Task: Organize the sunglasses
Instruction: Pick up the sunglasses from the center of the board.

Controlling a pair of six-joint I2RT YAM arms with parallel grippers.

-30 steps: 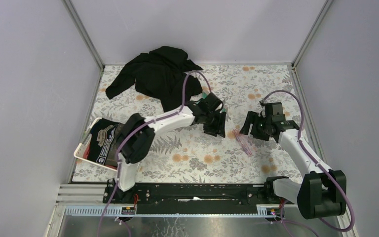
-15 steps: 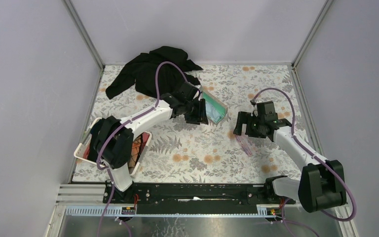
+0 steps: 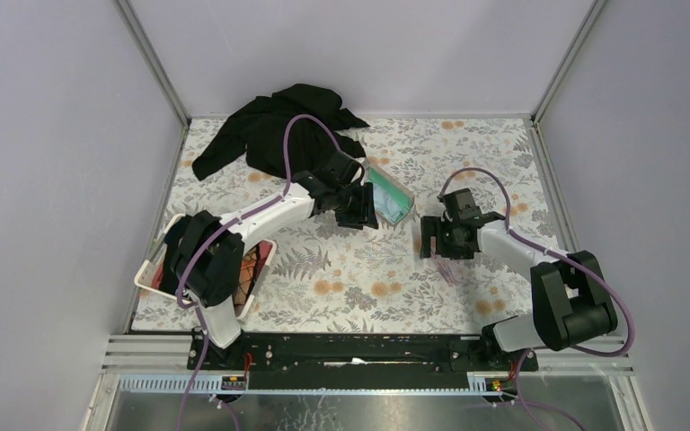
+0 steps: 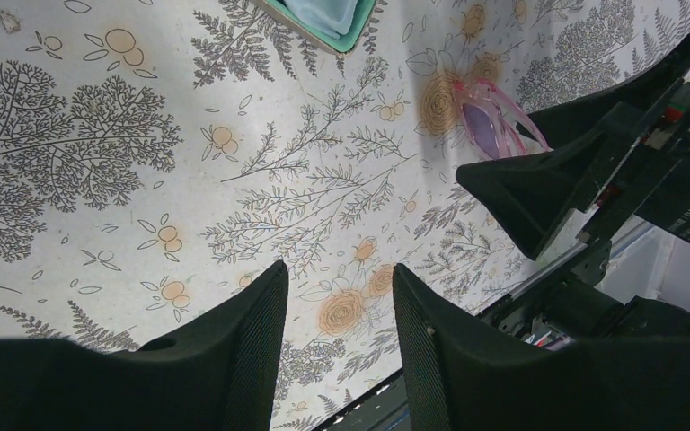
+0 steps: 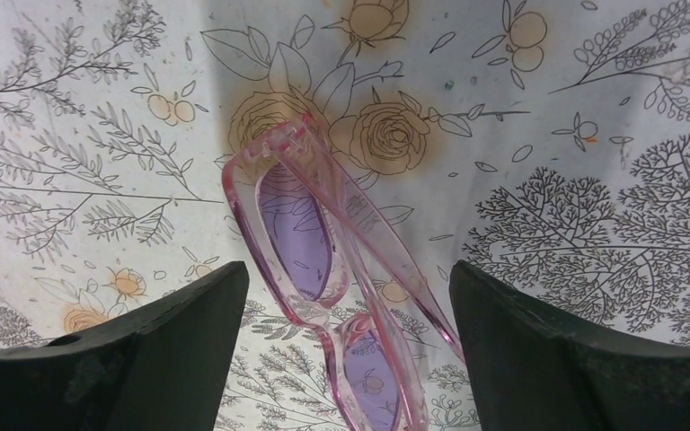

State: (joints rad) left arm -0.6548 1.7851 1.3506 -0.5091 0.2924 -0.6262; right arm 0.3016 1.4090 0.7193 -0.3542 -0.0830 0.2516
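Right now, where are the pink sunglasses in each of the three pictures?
Top view: sunglasses right of centre, beside the right end effector.
Left wrist: upper right, beside that end effector.
Right wrist: centre, between its open fingers.
Shared landmark: the right end effector.

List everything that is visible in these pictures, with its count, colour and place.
sunglasses: one, pink frame, purple lenses, on the tablecloth, right of centre
case: one, green lining, open, centre back
cloth: one, light blue, inside the case
garment: one, black, back left
tray: one, white, left edge
tablecloth: one, floral
left gripper: open, beside the case
right gripper: open, straddling the sunglasses
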